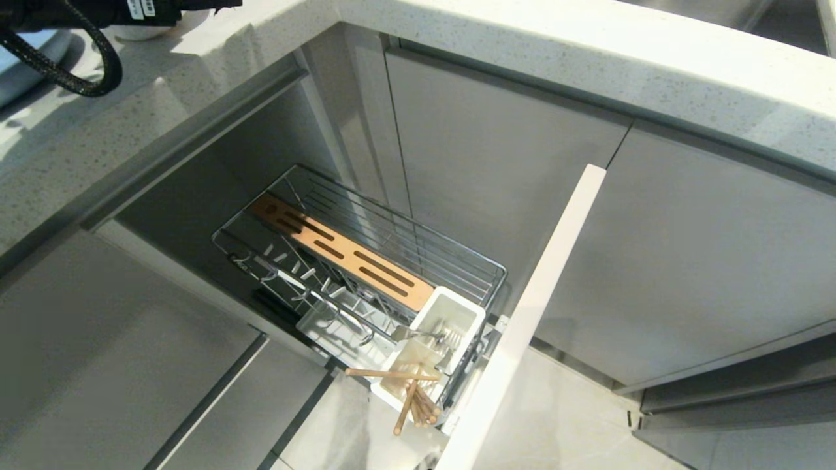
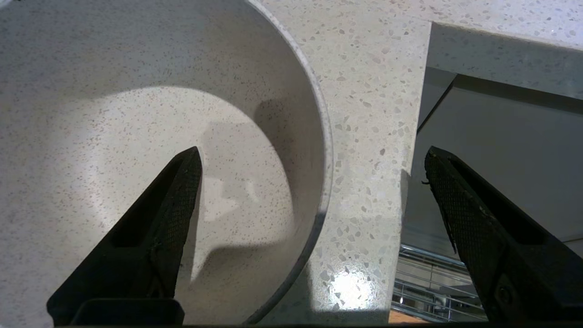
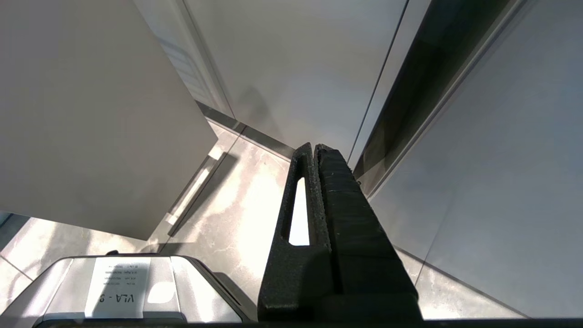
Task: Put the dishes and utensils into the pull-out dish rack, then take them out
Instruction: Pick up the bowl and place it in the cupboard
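The left gripper (image 2: 312,182) is up over the counter (image 2: 369,114), and its two black fingers (image 2: 177,200) stand wide apart, holding nothing. One finger hangs inside the white bowl (image 2: 136,114) and the other is out past the counter's edge, so the bowl's rim (image 2: 325,150) sits between them. I think the step in hand is picking up the bowl to put it in the rack. The next move would be to go down a little and squeeze the rim, not too hard, so the bowl does not slip or tip.

The pull-out dish rack (image 1: 366,261) is below, pulled out of the cabinet. Its prongs (image 1: 294,274) hold no dish yet. In the white cup (image 1: 437,346) at the front are the chopsticks (image 1: 411,398), leaning out over the edge, and several silver pieces (image 1: 424,336); one may be a fork, but it is hard to tell. So the sticks look loaded and the dishes do not.

In the way: the bowl has to come off the counter's edge and go down between the cabinet wall and the tall pale front panel (image 1: 535,307). The gap is narrow. The wooden strip (image 1: 346,254) runs down the middle of the rack.

At the top corner of the head view, something light blue (image 1: 26,65) peeks out under the arm's cable (image 1: 72,72). It may be the plate.

The right gripper (image 3: 316,155) is parked low by the floor (image 3: 237,205), fingers pressed together.
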### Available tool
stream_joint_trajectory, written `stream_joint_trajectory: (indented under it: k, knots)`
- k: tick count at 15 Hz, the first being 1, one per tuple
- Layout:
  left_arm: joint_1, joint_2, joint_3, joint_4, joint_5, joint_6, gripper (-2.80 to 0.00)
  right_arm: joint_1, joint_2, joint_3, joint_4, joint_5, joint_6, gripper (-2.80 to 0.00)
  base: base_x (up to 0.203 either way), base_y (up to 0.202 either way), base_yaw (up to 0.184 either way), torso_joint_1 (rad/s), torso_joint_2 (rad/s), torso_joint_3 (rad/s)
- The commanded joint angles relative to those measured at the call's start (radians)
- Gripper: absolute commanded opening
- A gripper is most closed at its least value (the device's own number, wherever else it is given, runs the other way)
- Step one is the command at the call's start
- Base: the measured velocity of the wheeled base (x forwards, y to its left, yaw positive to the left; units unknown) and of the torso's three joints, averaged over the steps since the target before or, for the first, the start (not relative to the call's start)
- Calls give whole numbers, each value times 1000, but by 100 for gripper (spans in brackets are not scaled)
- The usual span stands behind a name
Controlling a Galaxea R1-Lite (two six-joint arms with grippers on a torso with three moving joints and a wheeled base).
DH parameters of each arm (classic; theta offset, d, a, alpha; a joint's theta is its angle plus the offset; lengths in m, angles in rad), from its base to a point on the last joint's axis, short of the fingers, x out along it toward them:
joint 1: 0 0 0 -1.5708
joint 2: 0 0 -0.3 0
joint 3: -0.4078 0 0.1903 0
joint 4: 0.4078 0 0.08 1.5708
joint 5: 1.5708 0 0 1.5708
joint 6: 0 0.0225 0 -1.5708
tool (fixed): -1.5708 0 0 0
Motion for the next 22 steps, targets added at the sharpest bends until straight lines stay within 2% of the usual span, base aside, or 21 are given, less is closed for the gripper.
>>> stream_joint_trajectory:
  k: [1,3,4,17,20,22]
  knots:
    - [0,5,0,8,0,0,0,0,-3,2,0,0,1,-280,0,0,0,0,0,0]
    - [1,5,0,8,2,1,0,0,-4,2,0,0,0,-280,0,0,0,0,0,0]
    - [0,7,0,6,2,-1,-280,0,-3,2,0,0,0,-280,0,0,0,0,0,0]
    - [-43,-21,2,13,11,6,-280,1,-4,2,0,0,1,-280,0,0,0,0,0,0]
    - [-51,-47,2,34,11,35,-280,0,-3,2,0,0,1,-280,0,0,0,0,0,0]
    - [-54,-77,2,54,3,117,-280,0,-4,2,0,-1,0,-280,0,0,0,0,0,0]
